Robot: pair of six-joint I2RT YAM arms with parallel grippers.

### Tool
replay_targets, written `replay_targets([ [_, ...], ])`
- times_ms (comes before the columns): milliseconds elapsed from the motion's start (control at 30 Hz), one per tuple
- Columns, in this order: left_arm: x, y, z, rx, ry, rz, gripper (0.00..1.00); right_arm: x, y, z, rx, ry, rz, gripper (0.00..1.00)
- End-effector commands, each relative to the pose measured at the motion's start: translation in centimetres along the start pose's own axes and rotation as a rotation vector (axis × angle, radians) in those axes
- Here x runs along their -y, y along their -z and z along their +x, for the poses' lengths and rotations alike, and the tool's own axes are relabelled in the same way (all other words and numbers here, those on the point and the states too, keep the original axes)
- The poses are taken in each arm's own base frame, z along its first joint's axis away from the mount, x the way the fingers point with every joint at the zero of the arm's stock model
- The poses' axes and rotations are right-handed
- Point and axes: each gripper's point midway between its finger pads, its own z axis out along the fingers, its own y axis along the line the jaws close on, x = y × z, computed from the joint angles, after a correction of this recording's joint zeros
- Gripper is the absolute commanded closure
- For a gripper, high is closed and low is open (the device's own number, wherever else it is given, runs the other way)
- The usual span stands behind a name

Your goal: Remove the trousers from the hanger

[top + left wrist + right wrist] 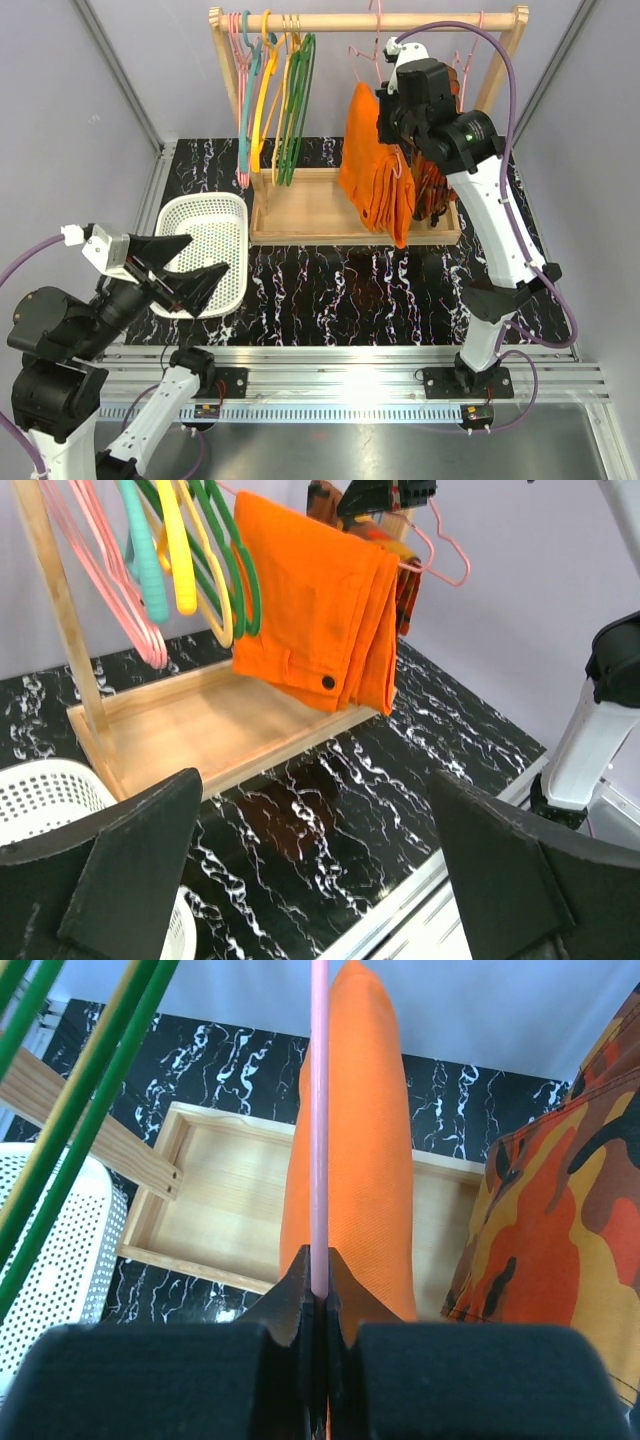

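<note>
Right arm (490, 210) reaches up, right jaws pinching hanger (319, 1110), apparently bearing the trousers (365, 1140); left jaws spread above marbled bench (350, 290).

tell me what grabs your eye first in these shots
The bright orange trousers hang from the wooden rack at the back right. The right gripper is shut on the pink hanger by them, while the left gripper gapes open by the white basket at the near left.
</note>
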Motion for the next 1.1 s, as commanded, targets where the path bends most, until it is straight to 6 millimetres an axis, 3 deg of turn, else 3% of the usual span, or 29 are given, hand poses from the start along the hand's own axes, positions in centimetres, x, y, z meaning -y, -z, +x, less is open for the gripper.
replay_targets([
  [0, 0.8, -0.9, -2.9, 0.085, -0.039, 0.048, 0.01, -0.5, 5.1, -8.3, 0.303, -0.101, -0.038, 1.0],
  [167, -0.7, -2.7, -3.0, 0.073, -0.038, 0.01, 0.01, -0.6, 7.3, -9.4, 0.358, -0.118, -0.043, 1.0],
  [367, -1.9, -4.3, -3.2, 0.09, -0.033, -0.013, 0.01, 0.0, 8.2, -10.7, 0.416, -0.127, -0.02, 1.0],
  [667, -4.6, -5.2, -3.7, 0.082, -0.059, -0.153, 0.01, 0.5, 12.0, -11.5, 0.473, -0.176, -0.042, 1.0],
  [867, -6.1, -6.1, -3.7, 0.079, -0.072, -0.211, 0.01, 1.2, 14.5, -8.6, 0.4, -0.228, -0.001, 1.0],
  [967, -6.2, -6.3, -3.7, 0.085, -0.064, -0.217, 0.01, 1.2, 15.1, -6.1, 0.342, -0.225, 0.025, 1.0],
  [1000, -6.3, -6.5, -3.6, 0.079, -0.06, -0.217, 0.01, 1.1, 14.2, -4.5, 0.303, -0.205, 0.059, 1.0],
  [1067, -6.5, -7.0, -2.6, 0.048, -0.049, -0.212, 0.01, 0.5, 15.4, -3.5, 0.306, -0.22, 0.035, 1.0],
])
